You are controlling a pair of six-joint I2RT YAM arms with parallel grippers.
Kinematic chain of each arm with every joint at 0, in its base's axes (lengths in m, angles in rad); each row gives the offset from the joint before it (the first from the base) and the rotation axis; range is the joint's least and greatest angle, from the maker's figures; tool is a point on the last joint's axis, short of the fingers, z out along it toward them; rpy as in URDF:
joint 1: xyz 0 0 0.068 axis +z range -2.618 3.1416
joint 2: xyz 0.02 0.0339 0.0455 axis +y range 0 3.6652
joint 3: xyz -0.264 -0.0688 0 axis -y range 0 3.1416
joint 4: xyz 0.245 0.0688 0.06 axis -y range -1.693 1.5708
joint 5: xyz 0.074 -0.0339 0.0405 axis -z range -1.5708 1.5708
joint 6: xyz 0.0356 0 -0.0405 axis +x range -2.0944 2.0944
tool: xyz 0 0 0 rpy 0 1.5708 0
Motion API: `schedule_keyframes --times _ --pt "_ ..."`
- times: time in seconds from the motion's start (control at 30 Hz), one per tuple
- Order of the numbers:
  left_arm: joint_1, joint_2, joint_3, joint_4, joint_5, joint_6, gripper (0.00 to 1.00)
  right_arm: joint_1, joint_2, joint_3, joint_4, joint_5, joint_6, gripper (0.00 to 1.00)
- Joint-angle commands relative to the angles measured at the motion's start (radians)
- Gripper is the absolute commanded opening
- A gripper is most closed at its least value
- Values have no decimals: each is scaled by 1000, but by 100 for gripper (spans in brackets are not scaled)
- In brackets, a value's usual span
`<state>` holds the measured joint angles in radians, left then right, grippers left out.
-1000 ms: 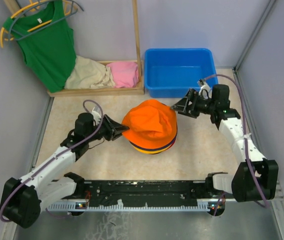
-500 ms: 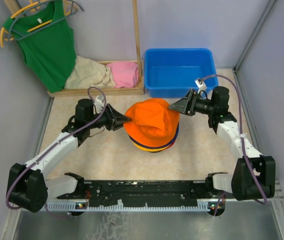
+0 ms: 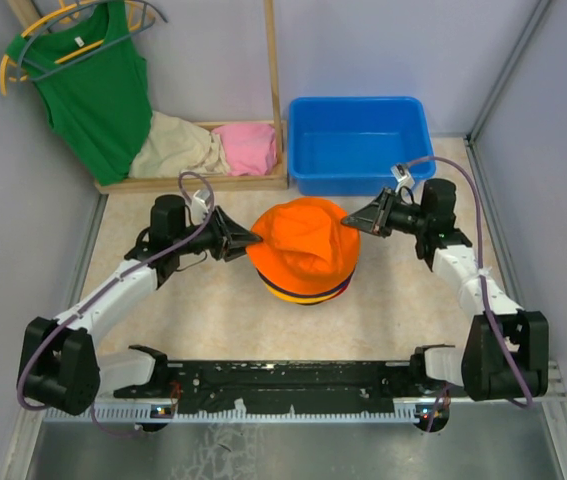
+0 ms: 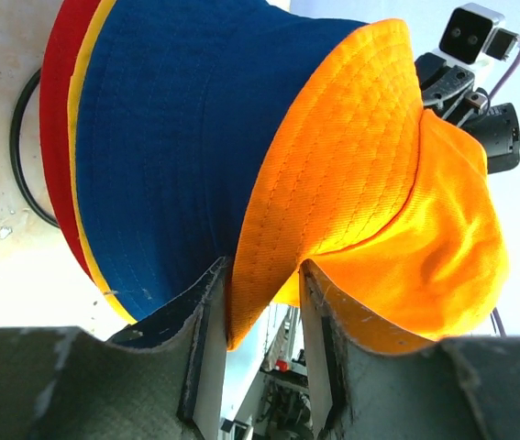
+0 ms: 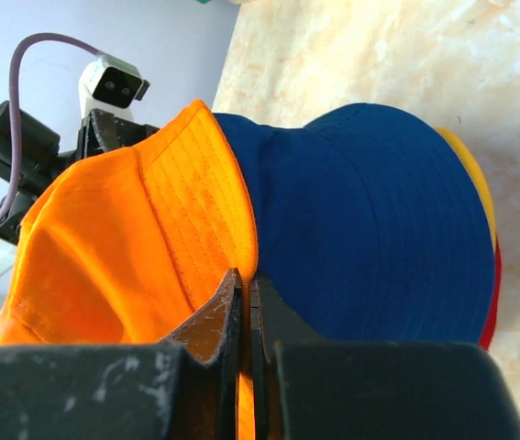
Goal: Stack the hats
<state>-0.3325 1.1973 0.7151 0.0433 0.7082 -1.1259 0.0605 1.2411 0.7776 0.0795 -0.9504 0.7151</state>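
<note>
orange hat (image 3: 303, 245) spans between left end effector (image 3: 254, 240) and right end effector (image 3: 345, 220), only the right one pinching its brim.

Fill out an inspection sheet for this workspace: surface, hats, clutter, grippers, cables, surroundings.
Surface: beige table, no spills seen.
Hats: one stack. The orange hat is on top, partly over the navy hat; the yellow hat and red hat lie beneath, brims showing.
Clutter: blue bin, nothing seen inside; pink clothes and beige clothes on the rack base; green top on a hanger.
Grippers: left gripper is part open around the orange hat's brim and right gripper pinches it, on opposite sides.
Cables: purple cables loop at both wrists, apart from the hats; a dark loop lies under the stack.
Surroundings: grey walls, wooden rack.
</note>
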Motion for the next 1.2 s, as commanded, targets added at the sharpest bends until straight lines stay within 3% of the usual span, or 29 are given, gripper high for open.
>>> schedule_keyframes --times 0.0,0.2,0.33,0.53,0.73,1.17 --pt "12 27 -1 74 93 7 42 -35 20 -25 22 58 9 0" --pt "12 -3 -32 125 105 -14 51 -41 47 -26 83 52 72 0" --pt "13 -32 -57 144 90 -18 51 -41 58 -23 116 57 112 0" --pt "13 -24 -114 246 93 -74 21 -41 60 -3 101 69 119 0" --pt "14 -17 -127 259 61 -55 5 -41 61 7 28 135 101 0" --pt "52 92 -275 395 104 -4 3 -5 106 -72 -124 338 -45 0"
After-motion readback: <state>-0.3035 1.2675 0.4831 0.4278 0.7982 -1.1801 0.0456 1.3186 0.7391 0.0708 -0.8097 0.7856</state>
